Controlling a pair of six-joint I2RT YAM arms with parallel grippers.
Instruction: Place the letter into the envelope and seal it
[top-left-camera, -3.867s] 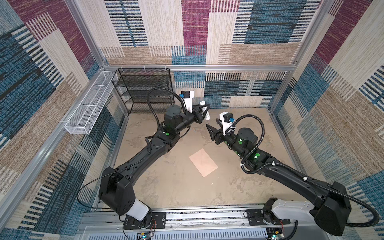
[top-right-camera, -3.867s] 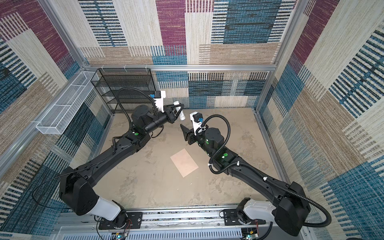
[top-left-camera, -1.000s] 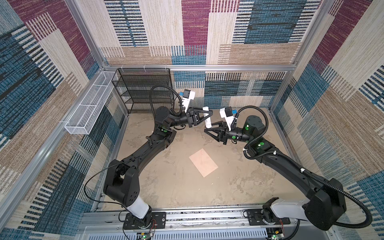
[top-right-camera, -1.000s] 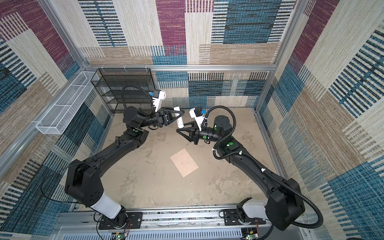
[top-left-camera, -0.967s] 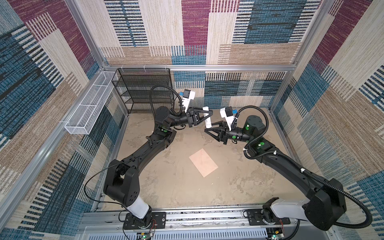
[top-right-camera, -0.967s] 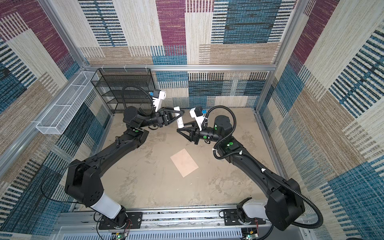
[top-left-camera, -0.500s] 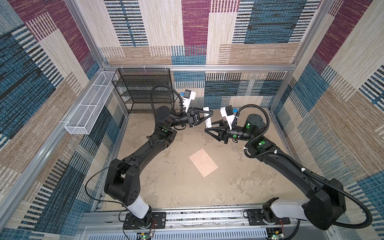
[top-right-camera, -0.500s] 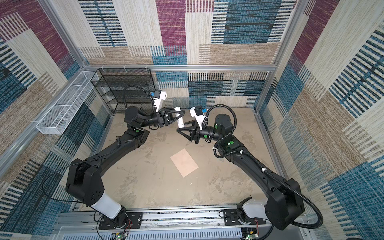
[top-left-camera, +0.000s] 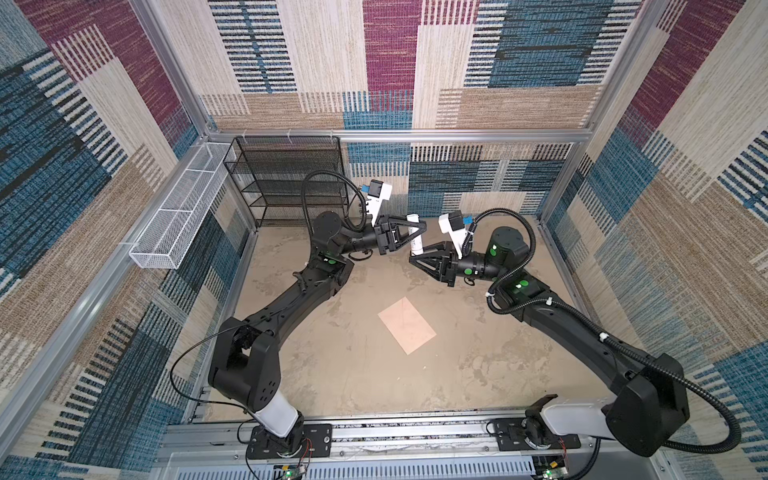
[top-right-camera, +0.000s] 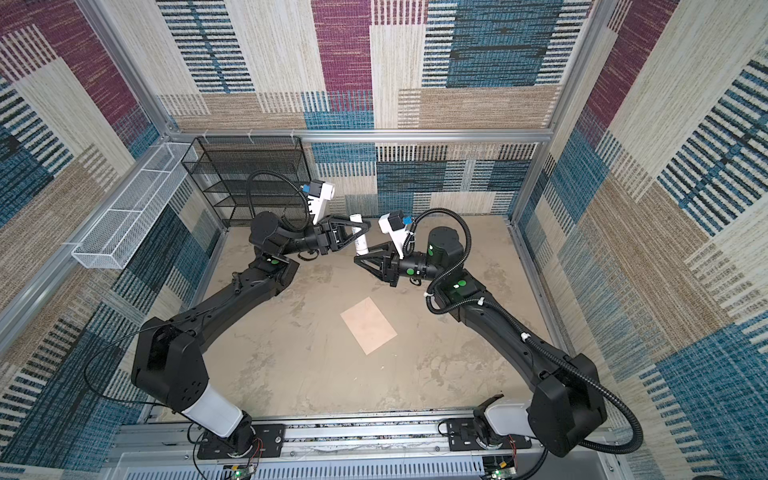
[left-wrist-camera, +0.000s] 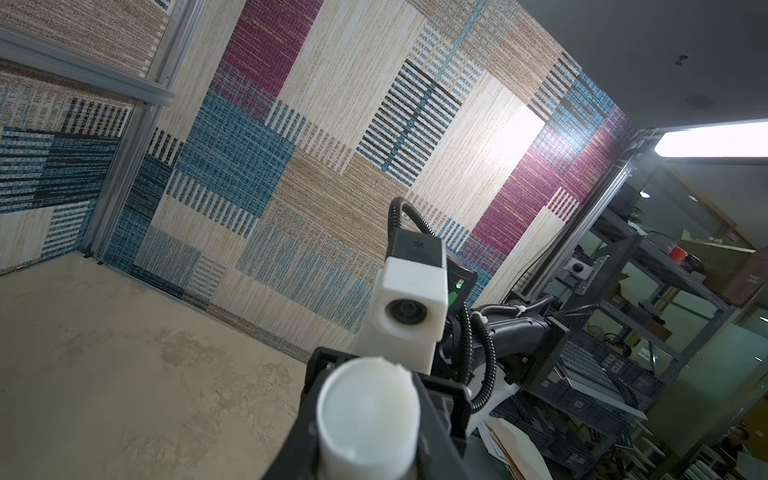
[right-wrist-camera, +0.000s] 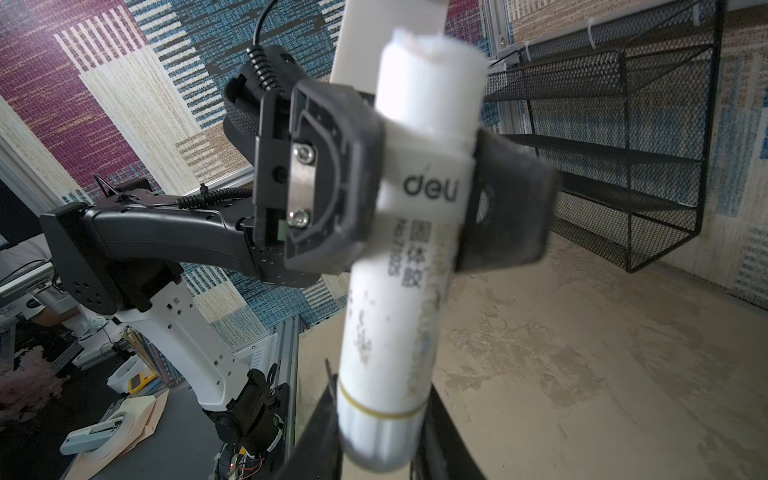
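Observation:
The peach envelope (top-left-camera: 406, 325) (top-right-camera: 368, 325) lies flat on the table's middle, flap not showing. The letter is out of view. Above the table's far part a white glue stick (top-left-camera: 415, 235) (top-right-camera: 358, 234) (right-wrist-camera: 415, 249) hangs nearly upright between both arms. My left gripper (top-left-camera: 415, 227) (right-wrist-camera: 424, 183) is shut on its middle. The right gripper (top-left-camera: 415, 254) (right-wrist-camera: 382, 436) has its fingers pressed against the stick's capped lower end. In the left wrist view I see the stick's round top (left-wrist-camera: 368, 415) between the left gripper's fingers.
A black wire shelf (top-left-camera: 291, 178) stands at the back left, and a white wire basket (top-left-camera: 178, 216) hangs on the left wall. Patterned walls close in three sides. A metal rail (top-left-camera: 374, 432) runs along the front edge.
The right gripper has crept up to the stick and its jaws have narrowed onto the lower end. The left arm has moved a little and the envelope has stayed put.

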